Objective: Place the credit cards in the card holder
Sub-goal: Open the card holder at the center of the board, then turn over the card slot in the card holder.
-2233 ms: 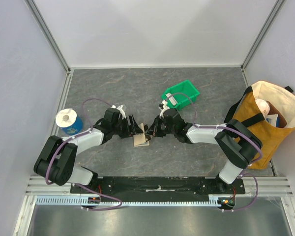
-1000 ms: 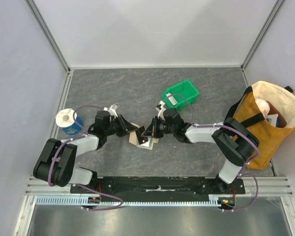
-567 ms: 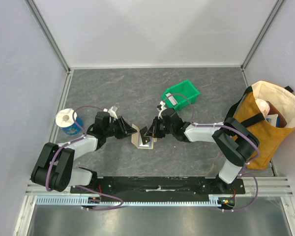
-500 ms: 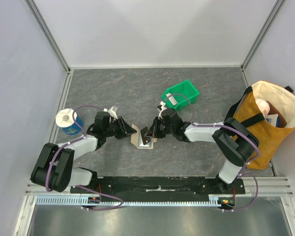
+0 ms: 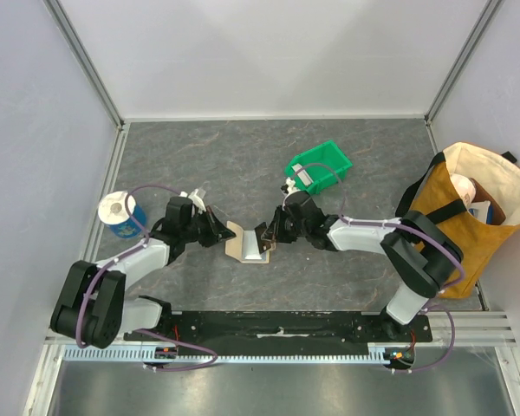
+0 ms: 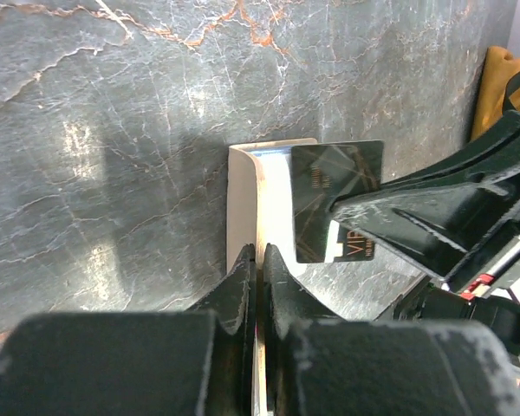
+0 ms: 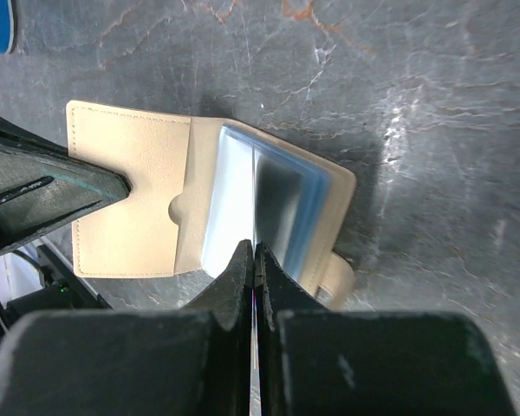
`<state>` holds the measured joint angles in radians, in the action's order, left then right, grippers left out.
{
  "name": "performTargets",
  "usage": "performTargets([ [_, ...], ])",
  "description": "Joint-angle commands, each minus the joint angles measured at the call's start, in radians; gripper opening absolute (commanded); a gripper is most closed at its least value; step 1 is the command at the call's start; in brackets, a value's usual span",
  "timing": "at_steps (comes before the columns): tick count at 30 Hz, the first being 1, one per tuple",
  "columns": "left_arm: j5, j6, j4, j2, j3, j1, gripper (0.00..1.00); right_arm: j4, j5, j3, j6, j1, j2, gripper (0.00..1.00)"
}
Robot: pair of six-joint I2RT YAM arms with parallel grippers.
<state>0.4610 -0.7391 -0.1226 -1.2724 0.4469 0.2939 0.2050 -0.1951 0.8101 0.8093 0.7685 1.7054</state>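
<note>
The tan card holder (image 5: 244, 243) lies open on the grey table between my two arms. My left gripper (image 6: 259, 251) is shut on the holder's left cover, which I see edge-on between the fingers; in the top view this gripper (image 5: 220, 236) sits at the holder's left edge. My right gripper (image 7: 255, 248) is shut on a dark credit card (image 6: 337, 196), held on edge over the holder's clear sleeves (image 7: 243, 204). From above, the right gripper (image 5: 266, 236) is at the holder's right side. The tan left cover (image 7: 130, 173) is held up at a slant, with a light blue card edge (image 7: 316, 204) showing in the sleeves.
A green plastic bin (image 5: 319, 165) with a whitish item inside stands behind the right arm. A blue-and-white roll (image 5: 121, 215) sits at the left edge. An orange tote bag (image 5: 468, 217) stands at the right wall.
My left gripper has shut on the holder's left cover, having stood open beside it. The holder has opened out flatter and shifted slightly left. The right gripper stays shut on the dark card.
</note>
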Motion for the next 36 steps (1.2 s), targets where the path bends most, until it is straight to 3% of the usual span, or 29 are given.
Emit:
performTargets([
  [1, -0.065, 0.012, 0.034, 0.067, 0.001, 0.004, 0.02, -0.061, 0.14, -0.014, -0.042, 0.0, -0.108, 0.0],
  [23, -0.185, -0.079, 0.035, 0.122, -0.063, 0.051, 0.02, -0.096, 0.148, -0.014, -0.032, 0.0, -0.047, 0.0],
  [36, -0.22, -0.068, 0.06, 0.12, -0.063, 0.051, 0.02, -0.092, 0.18, -0.051, -0.036, 0.0, -0.098, 0.0],
])
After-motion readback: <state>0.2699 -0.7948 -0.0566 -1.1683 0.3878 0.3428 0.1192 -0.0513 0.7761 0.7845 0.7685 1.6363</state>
